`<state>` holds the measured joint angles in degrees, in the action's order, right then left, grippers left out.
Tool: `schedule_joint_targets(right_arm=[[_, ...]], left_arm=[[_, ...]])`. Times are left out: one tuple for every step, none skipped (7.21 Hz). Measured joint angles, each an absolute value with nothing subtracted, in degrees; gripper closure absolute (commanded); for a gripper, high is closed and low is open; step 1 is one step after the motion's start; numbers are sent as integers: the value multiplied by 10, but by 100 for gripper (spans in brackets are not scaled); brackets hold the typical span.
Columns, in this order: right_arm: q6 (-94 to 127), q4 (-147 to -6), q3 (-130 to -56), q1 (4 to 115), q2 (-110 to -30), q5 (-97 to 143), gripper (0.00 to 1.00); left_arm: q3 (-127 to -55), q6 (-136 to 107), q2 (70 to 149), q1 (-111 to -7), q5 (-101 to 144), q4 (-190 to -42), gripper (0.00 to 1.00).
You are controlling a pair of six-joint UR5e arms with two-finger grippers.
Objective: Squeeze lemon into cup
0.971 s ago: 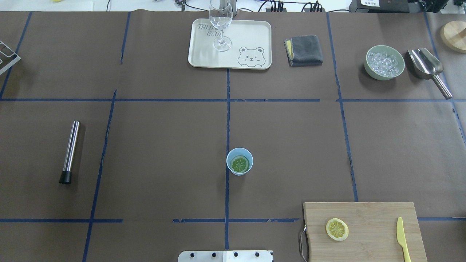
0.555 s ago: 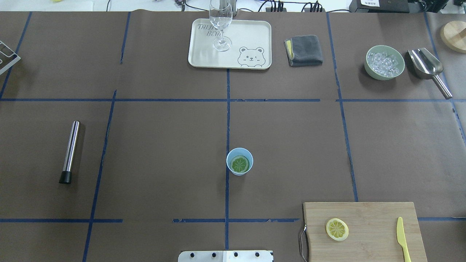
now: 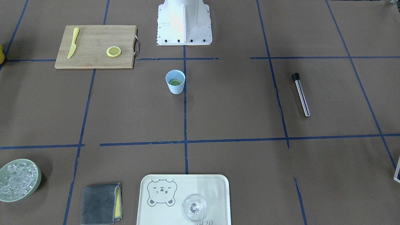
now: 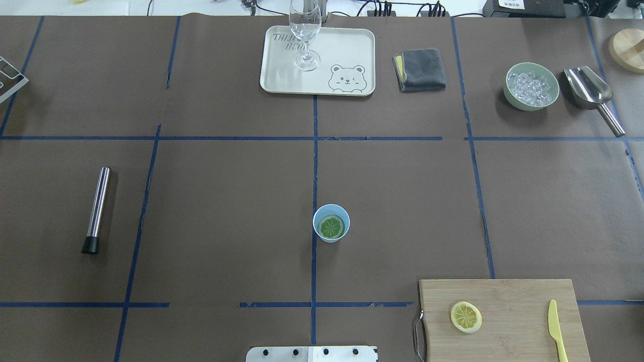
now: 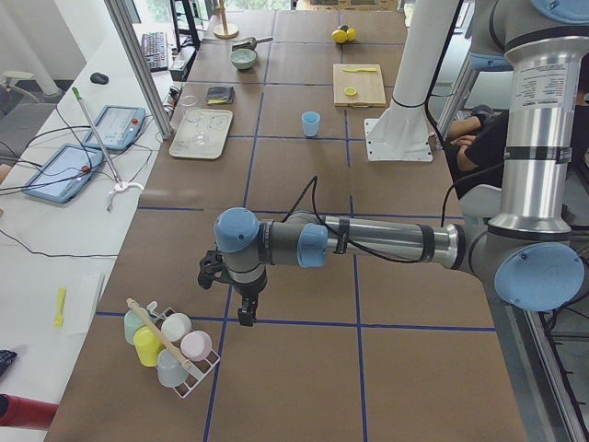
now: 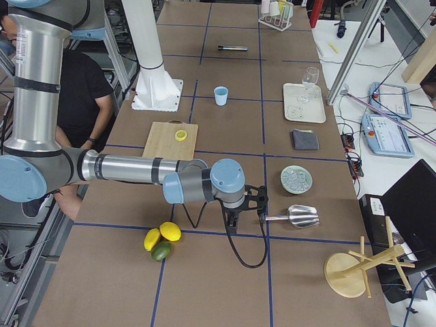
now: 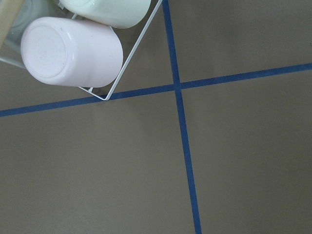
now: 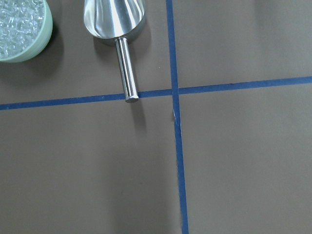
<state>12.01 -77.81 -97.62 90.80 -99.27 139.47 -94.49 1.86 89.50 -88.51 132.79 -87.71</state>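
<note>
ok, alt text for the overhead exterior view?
A light-blue cup stands mid-table with a lime slice lying inside it. A lemon slice and a yellow knife lie on a cutting board at lower right; no arm is in view.

A robotics lab — a table (image 4: 226, 201) papered brown and gridded in blue tape (image 4: 315, 166), industrial arms (image 5: 368, 241) reaching over it, teach pendants (image 5: 115, 124) and cables (image 5: 37, 138) on the far bench (image 5: 55, 239).
</note>
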Motion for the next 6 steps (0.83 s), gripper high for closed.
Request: schedule_joint_targets(right_arm=[[120,-778,-976,908,-993,1394,0],[120,-778,-975,908,-993,1394,0],[120,-778,-974,908,-993,1394,0],[120,-778,-973,908,-994,1395,0],[120,-778,-973,908,-994,1395,0],[120,-778,-972,908,-994,1396,0]], left_arm=[[-945,3,895,-885,1328,-878,0],[-945,-7,895,-885,1328,-880,0],[-946,-15,896,-885,1328,-880,0],[-946,-19,896,-885,1328,-881,0],[-946,-21,896,-885,1328,-881,0],[-947,-22,896,-885,1328,-881,0]])
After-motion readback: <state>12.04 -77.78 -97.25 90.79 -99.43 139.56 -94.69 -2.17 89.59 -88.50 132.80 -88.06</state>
